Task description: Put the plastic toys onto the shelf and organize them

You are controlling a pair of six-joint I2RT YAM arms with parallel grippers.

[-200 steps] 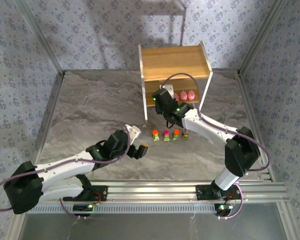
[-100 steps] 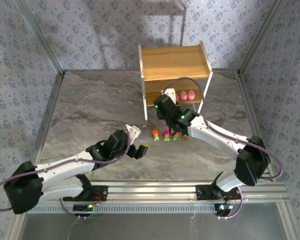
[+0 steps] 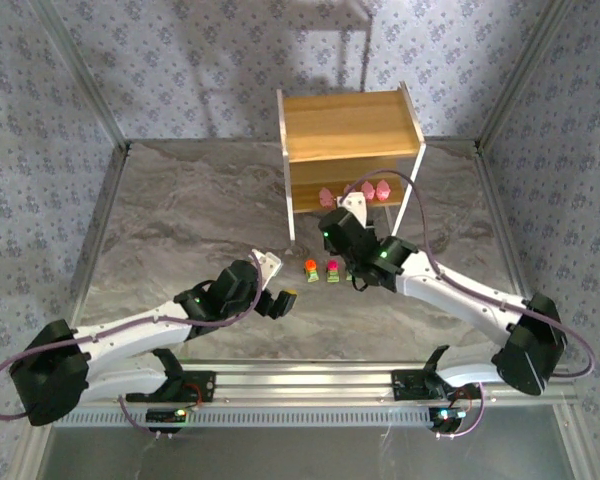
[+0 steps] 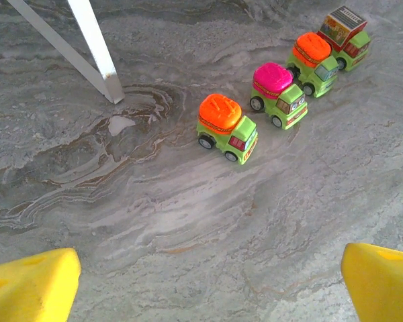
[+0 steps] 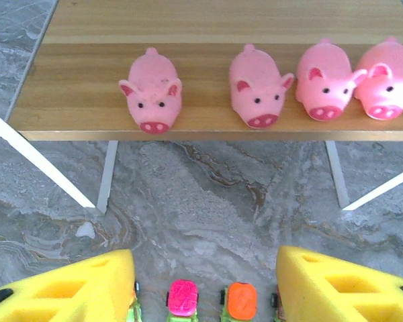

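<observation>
Four pink pigs (image 5: pixel 255 84) line the lower board of the shelf (image 5: pixel 87 100), four little trucks (image 4: pixel 280 94) wait on the table (image 4: pixel 188 221) just in front, the right gripper (image 5: pixel 205 272) and left gripper (image 4: pixel 211 282) both gape empty, and those trucks look light, hard and ready to roll, so pinch one across its flat sides.

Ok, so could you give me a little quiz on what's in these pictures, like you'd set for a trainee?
1. Where do the pink pigs stand?
A) on the table
B) on the lower board of the shelf
C) on its top board
2. Fill in the number: ___ toy trucks stand in a row on the table.
3. True or false: the right gripper holds one of the toy trucks.

Key
1. B
2. four
3. False: its fingers are apart with nothing between them.
</observation>
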